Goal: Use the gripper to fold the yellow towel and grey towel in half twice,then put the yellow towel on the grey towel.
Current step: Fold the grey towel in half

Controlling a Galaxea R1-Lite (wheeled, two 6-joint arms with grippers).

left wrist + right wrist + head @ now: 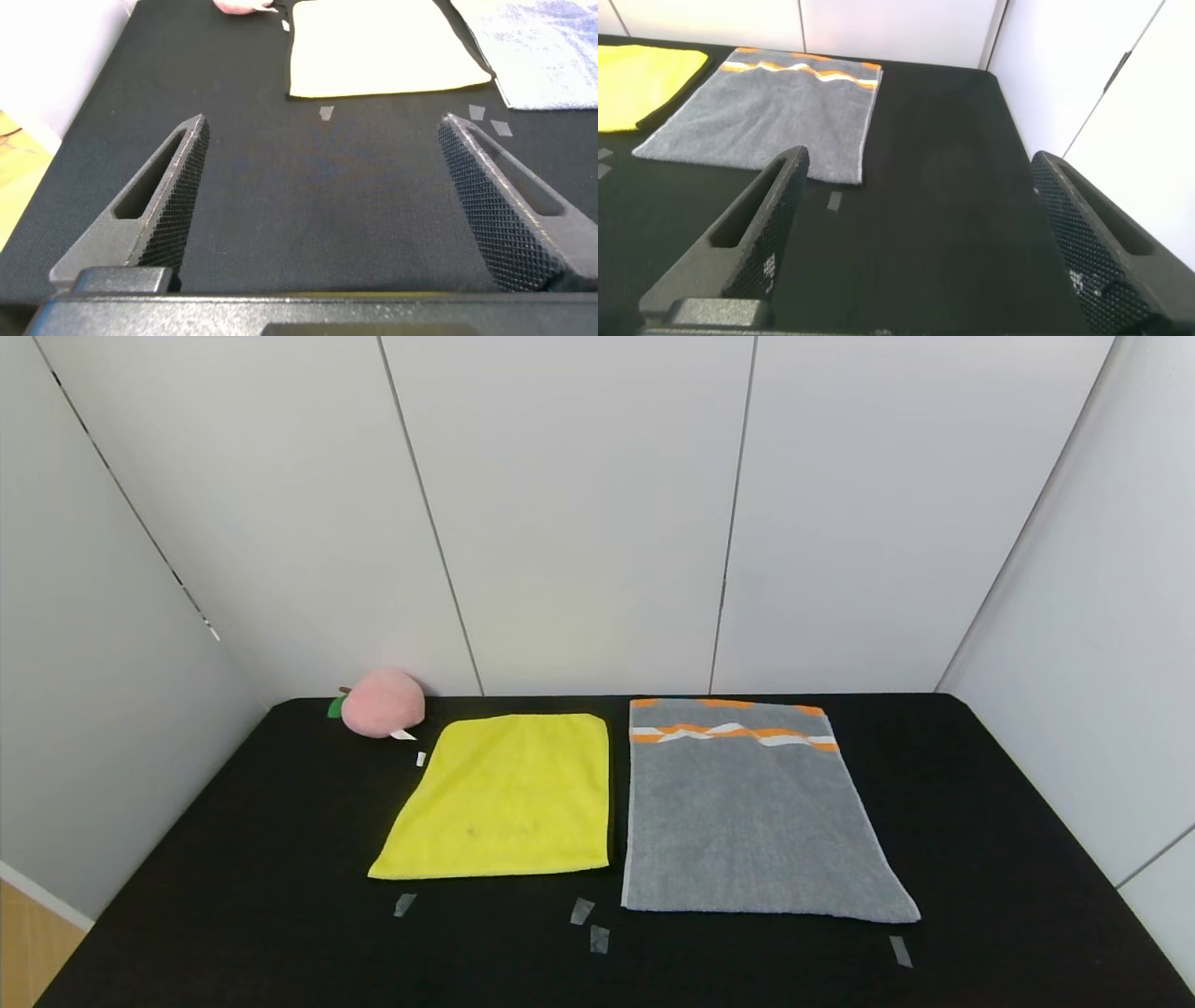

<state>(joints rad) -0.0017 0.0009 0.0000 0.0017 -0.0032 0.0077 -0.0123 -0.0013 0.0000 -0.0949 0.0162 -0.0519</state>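
Table: black, matte. Grey towel: terry rectangle, orange-white bands at far edge; I see it flat right of centre, unfolded. Yellow towel: soft, smaller, just beside it, flat for folding. Left gripper, right gripper: textured fingers spread, empty, hovering near the front edge.
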